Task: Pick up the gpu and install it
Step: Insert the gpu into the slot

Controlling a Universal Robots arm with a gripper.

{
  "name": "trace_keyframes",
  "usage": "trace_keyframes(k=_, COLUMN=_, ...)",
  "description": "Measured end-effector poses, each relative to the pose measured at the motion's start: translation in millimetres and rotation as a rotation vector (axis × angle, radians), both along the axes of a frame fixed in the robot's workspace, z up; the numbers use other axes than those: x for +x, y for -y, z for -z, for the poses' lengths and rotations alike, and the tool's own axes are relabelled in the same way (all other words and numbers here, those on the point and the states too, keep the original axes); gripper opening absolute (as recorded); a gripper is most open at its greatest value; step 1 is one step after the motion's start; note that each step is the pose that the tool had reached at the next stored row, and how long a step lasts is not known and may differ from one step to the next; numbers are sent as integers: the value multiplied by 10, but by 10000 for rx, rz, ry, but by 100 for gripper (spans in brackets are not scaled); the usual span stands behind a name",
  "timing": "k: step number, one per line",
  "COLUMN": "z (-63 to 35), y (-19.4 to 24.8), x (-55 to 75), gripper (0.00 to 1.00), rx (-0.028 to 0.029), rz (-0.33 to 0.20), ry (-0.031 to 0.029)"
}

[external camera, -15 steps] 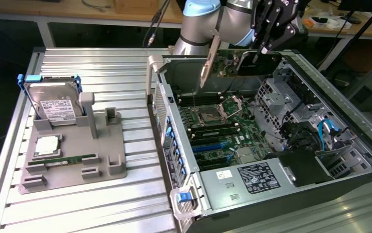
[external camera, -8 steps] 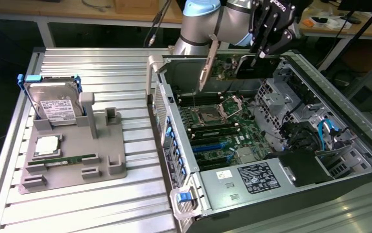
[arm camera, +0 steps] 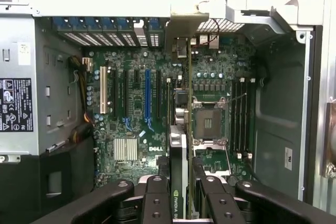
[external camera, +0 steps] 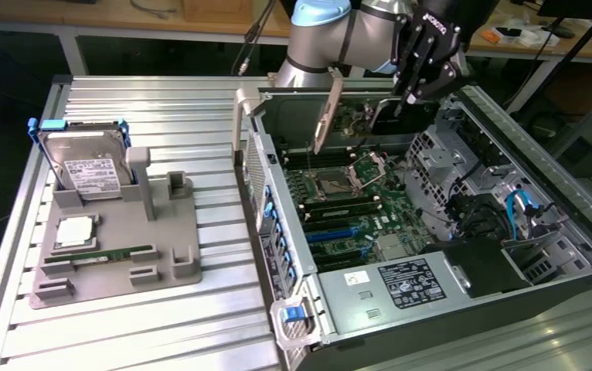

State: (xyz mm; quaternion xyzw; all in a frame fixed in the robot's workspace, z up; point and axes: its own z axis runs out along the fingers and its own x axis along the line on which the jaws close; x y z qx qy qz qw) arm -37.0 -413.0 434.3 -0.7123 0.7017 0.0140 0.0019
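I have one gripper (arm camera: 181,205) in play, and its two fingers (arm camera: 156,199) are pinching the single gpu (arm camera: 178,166) between them. The card stands on edge in the wrist view, its green-lettered edge facing the camera between the fingers. Its silvery bracket (arm camera: 181,27) is at the end farthest from the fingertips. In the exterior view the gripper (external camera: 407,97) holds the gpu (external camera: 329,116) over the one open computer case (external camera: 574,267), with the card raised clear of the board.

Straight beyond the fingertips lies the motherboard (arm camera: 131,93). It has one CPU socket (arm camera: 208,121) just to one side of the held card, and one white slot (arm camera: 103,90) and one blue slot (arm camera: 147,90) on the other side. One labelled power supply (external camera: 399,282) sits at the end of the case well away from the fingers.

Well apart from the fingers, outside the case, one grey fixture (external camera: 120,267) carries one hard drive (external camera: 90,166), one processor chip (external camera: 74,230) and one green memory stick (external camera: 110,253).
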Motion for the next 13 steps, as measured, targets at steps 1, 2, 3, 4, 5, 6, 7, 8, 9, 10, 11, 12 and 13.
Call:
trace_keyframes(k=1, z=18, y=0, x=0, gripper=27, rx=1, rz=-1, ry=0)
trace_keyframes(k=2, z=38, y=0, x=0, gripper=27, rx=1, rz=0, ry=0)
trace_keyframes(k=3, z=55, y=0, x=0, gripper=27, rx=1, rz=0, ry=0)
trace_keyframes(k=4, z=74, y=0, x=0, gripper=27, rx=0, rz=0, ry=0)
trace_keyframes(k=5, z=91, y=0, x=0, gripper=27, rx=0, rz=0, ry=-1)
trace_keyframes(k=6, z=110, y=0, x=0, gripper=27, rx=0, rz=0, ry=0)
trace_keyframes(k=7, z=128, y=0, x=0, gripper=27, rx=0, rz=-1, ry=0)
trace_keyframes(k=8, z=146, y=0, x=0, gripper=27, rx=1, rz=0, ry=0)
trace_keyframes(k=9, z=164, y=0, x=0, gripper=27, rx=0, rz=0, ry=0)
trace_keyframes(k=10, z=183, y=0, x=0, gripper=27, rx=1, rz=-1, ry=0)
trace_keyframes(k=11, z=202, y=0, x=0, gripper=27, rx=0, rz=0, ry=0)
trace_keyframes(k=12, z=219, y=0, x=0, gripper=27, rx=0, rz=0, ry=0)
trace_keyframes(k=13, z=237, y=0, x=0, gripper=27, rx=0, rz=-1, ry=0)
